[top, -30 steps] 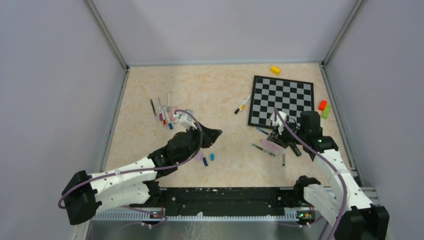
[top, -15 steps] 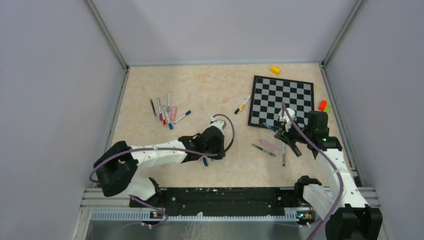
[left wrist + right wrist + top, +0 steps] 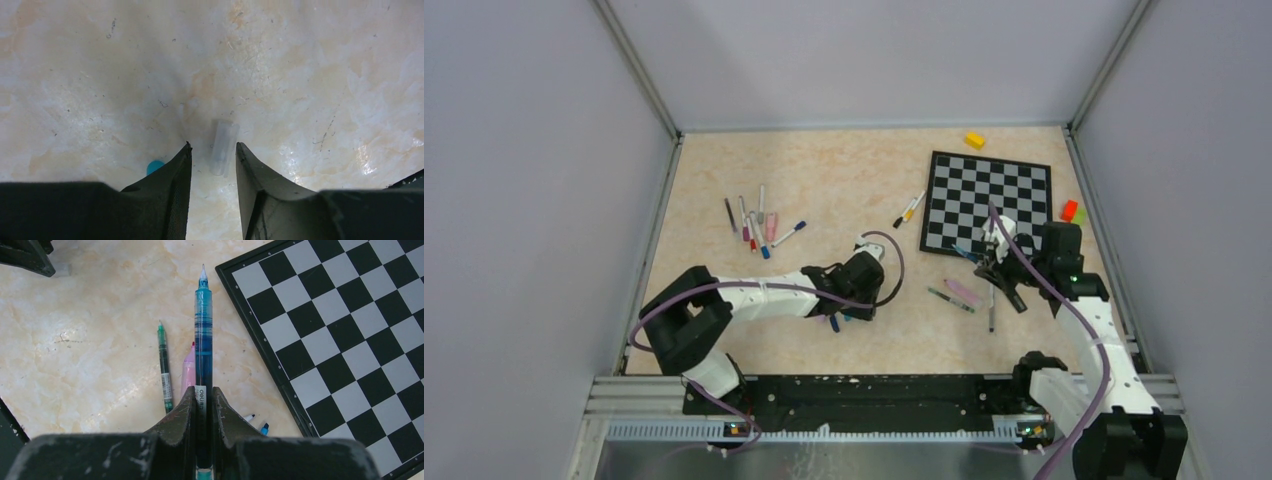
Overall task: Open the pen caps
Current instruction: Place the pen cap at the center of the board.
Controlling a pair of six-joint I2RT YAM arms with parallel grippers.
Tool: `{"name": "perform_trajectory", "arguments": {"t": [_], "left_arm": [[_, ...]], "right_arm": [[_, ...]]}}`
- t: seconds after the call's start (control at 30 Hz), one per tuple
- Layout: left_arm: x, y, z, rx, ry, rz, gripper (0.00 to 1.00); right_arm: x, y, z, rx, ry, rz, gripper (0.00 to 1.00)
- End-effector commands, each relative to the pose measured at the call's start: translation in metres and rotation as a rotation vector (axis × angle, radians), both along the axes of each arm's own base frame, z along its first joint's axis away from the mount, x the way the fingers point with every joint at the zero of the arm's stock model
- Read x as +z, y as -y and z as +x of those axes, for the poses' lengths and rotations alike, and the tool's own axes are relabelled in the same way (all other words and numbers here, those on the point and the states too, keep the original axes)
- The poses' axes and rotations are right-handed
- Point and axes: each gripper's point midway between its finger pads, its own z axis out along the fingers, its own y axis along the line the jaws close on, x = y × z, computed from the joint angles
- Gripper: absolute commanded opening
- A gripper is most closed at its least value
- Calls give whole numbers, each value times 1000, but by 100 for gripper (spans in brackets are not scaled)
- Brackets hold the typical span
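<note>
My left gripper [image 3: 214, 146] is low over the table with its jaws open. A clear pen cap [image 3: 223, 145] lies loose on the table at its fingertips, touched by neither finger. A blue cap [image 3: 155, 166] peeks out beside the left finger, and a navy cap [image 3: 834, 323] lies near that gripper [image 3: 856, 300]. My right gripper [image 3: 204, 390] is shut on a teal-blue pen [image 3: 203, 330]. The pen's bare tip points away, toward the table middle. That gripper [image 3: 989, 262] hovers at the chessboard's near left corner.
The chessboard [image 3: 990, 205] lies at the right. Below the right gripper lie a green pen [image 3: 164, 367] and a pink pen [image 3: 188, 371]. A cluster of pens [image 3: 754, 225] is at the left, and two pens lie by the board. A yellow block [image 3: 974, 140] sits far back, and red and green blocks [image 3: 1071, 212] sit at the right.
My left arm went low over the table middle. Its jaws opened, and the clear cap now lies on the table. The right gripper shifted slightly toward the board.
</note>
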Motion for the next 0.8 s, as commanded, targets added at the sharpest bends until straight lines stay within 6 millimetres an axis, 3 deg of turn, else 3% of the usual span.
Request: {"name": "perform_trajectory", "arguments": {"t": [0.0,0.23,0.4,0.5,0.67,0.77], "left_arm": [[9,5,12,2,46,15,43],[47,20,24,-9,131,-87,44],[91,18,28,-23,260,-206,49],[105,1,26,-11,343,-246,59],[120,-21,17,-16,450,-345,97],[126,-28,9,-26,470,-398,99]], "right_arm": [[7,3,4,-5,19,5,0],[2,30,8,-108,-1,-25,0],[-13,73,9,-257,-72,-135,0],[-27,97,0,-308,-149,-177,0],[-49,131,-8,-417,-255,-184,0],[-58,132,-9,-414,-295,-169,0]]}}
